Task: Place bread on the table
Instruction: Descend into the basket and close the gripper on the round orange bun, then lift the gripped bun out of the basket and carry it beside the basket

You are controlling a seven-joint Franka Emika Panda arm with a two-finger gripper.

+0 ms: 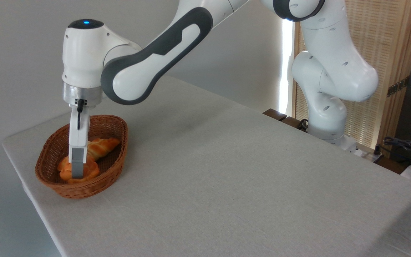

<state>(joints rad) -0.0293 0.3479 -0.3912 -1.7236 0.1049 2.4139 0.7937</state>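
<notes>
a brown wicker basket (pixel 114 135) holds a long braided loaf (pixel 103 145); a slatted wooden screen (pixel 380 46) stands behind.

It looks like a lab set up homelike: a robot arm (pixel 319 71) bolted beside a cloth-covered table (pixel 227 171), loose cables (pixel 405 146) at the right, a slatted wooden screen (pixel 380 46) behind.

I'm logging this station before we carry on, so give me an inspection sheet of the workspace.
Surface: table under a plain grey-beige cloth.
Job's things: round bun lies in the wicker basket, not yet on the cloth.
Clutter: long braided loaf also in the basket.
Grippers: gripper lowered into the basket at the bun; one finger shows, so open or shut cannot be told.
Cables: black cables at the far right.
Surroundings: grey wall, slatted wooden screen.
</notes>
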